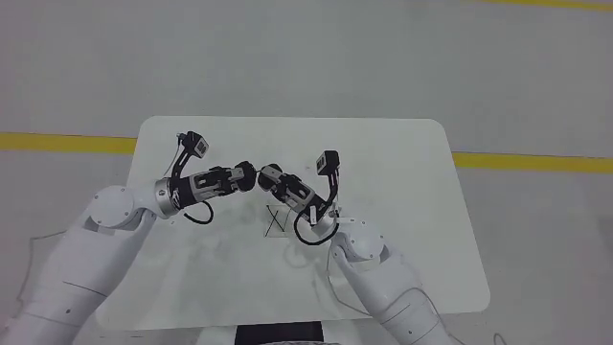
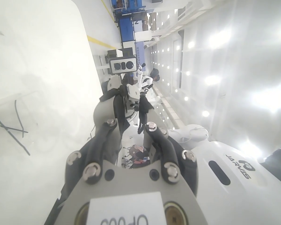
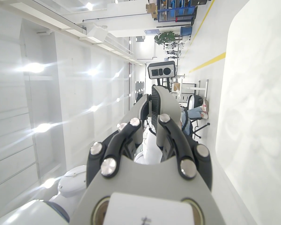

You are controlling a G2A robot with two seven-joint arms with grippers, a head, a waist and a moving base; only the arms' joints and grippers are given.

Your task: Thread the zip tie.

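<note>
Top view is showing both arms meeting tip to tip above the white, round-cornered table [image 1: 412, 163], Jo. Are you seeing a tie between them?

Not clearly, Mika. The thin black plastic zip ties [image 1: 276, 221] are lying crossed over one another on the table, a little nearer the robot than the two tips, and I am not making out any strand up in the air

How are the fingers standing?

The grey-and-black left gripper [image 2: 130, 100] is holding its fingers a little spread, with the other arm's white parts showing through the gap. The grey-and-black right gripper [image 3: 150, 103] is holding its fingers pressed almost together. Whether a tie is sitting between them, I cannot tell

So I am judging that we are passing a tie from the right gripper to the left. How should we be threading it well afterwards?

Slowly, I am thinking. One tip should be presenting the tail straight along its own length, and the other should be steadying the head with its slot facing that tail. We should be pinching close behind the tail's end so it is not drooping, and easing forward only once tail and slot are sharing one line. If nothing is in fact pinched, we should be going down to the crossed ties first and lifting one cleanly so the others are not dragging along
</note>
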